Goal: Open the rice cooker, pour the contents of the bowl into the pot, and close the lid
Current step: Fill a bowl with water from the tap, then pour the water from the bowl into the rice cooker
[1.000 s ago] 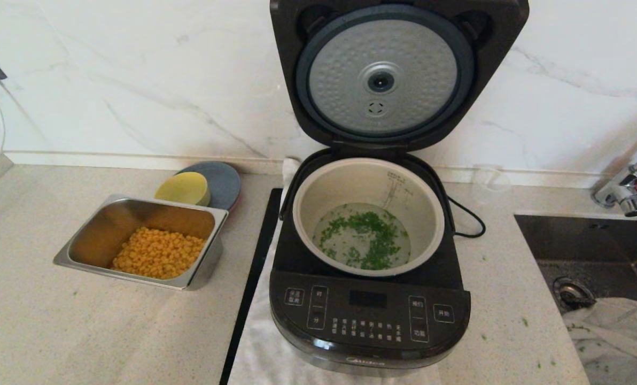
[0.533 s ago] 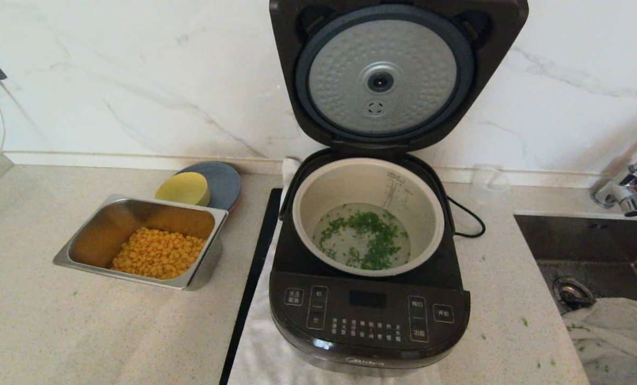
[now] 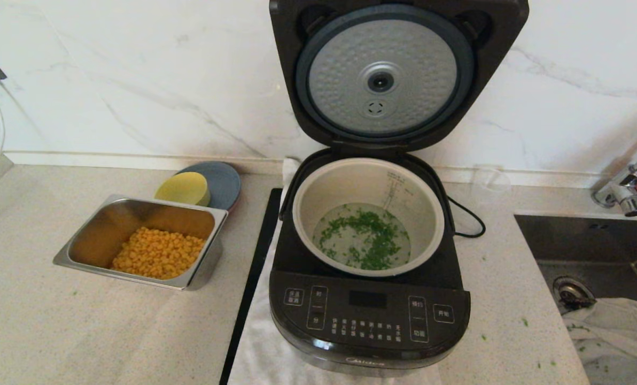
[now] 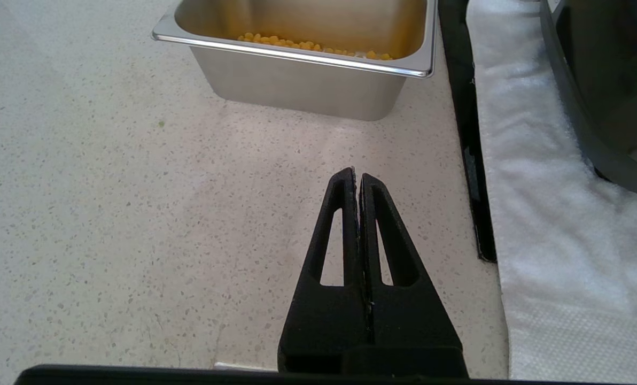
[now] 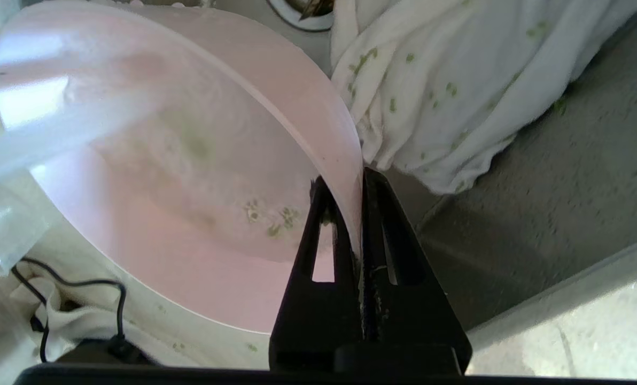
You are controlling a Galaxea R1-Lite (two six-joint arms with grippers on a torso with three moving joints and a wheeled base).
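Right gripper [image 5: 357, 184] of mine pinches the emptied bowl [image 5: 190, 160] by its rim over the sink [image 3: 580, 240], well right of the rice cooker [image 3: 369, 305], whose lid [image 3: 398, 75] stands open.

It was a home kitchen: speckled stone counter [image 3: 56, 331] w/ marble backsplash [image 3: 137, 80], steel sink [image 3: 591, 251] & faucet [image 3: 626, 195], rice cooker [image 3: 369, 315].

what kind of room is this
Most likely a home kitchen: a speckled stone counter against a marble-look wall, an open rice cooker with chopped greens in its pot, and a steel sink with a tap.
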